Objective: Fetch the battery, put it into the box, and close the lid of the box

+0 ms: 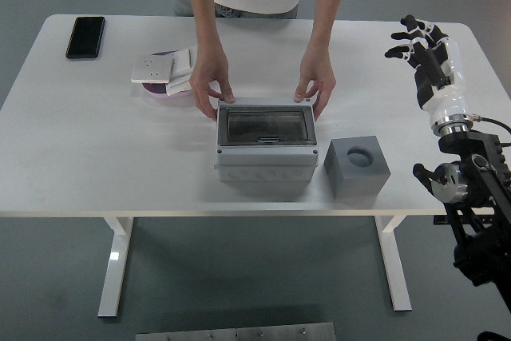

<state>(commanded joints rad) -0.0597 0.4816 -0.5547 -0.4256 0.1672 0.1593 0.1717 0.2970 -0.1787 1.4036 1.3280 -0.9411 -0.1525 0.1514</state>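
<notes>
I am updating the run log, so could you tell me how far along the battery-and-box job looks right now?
Apparently near the end: the box sits mid-table with its smoky lid down. Whether a battery is inside cannot be made out through it. In hand: a person's hands rest at the box's back corners, while the right hand hovers empty, fingers spread, over the table's right end. Nothing obvious remains; no battery lies loose on the table.
</notes>
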